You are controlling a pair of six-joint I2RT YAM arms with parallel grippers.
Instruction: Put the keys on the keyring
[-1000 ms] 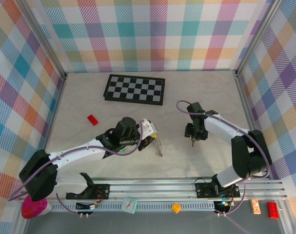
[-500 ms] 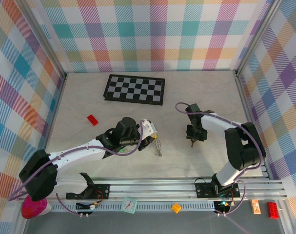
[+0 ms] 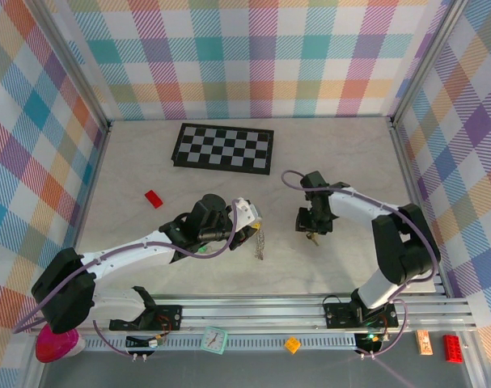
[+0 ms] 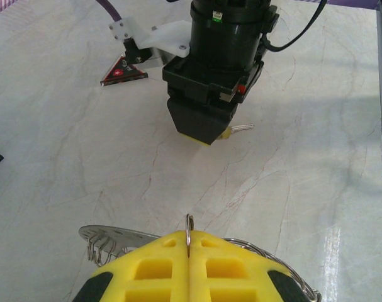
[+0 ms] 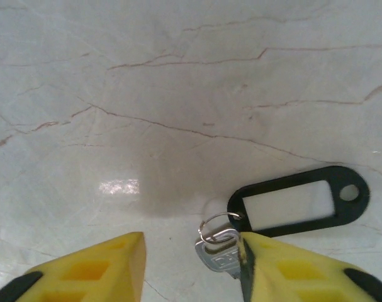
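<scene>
My left gripper (image 4: 189,239) is shut on the keyring (image 4: 109,236), pinching one thin wire loop upright between its yellow fingers. The ring's flat grey rim and more loops spread out on both sides. In the top view the keyring (image 3: 261,242) hangs from the left gripper (image 3: 249,228) near the table's middle. My right gripper (image 5: 191,251) is open and low over the table. A silver key (image 5: 219,253) on a small split ring lies between its fingers, against the right finger. A black tag (image 5: 301,202) with a white window is on the same split ring. The right gripper (image 3: 311,229) stands to the right of the keyring.
A black-and-white checkerboard (image 3: 223,148) lies at the back of the table. A small red brick (image 3: 153,199) sits at the left. A black-and-red triangle (image 4: 123,70) lies beyond the right gripper (image 4: 206,129) in the left wrist view. Plaid walls close in three sides.
The right gripper has slid a little left, toward the keyring, staying low over the table. The left arm holds the keyring nearly still.
</scene>
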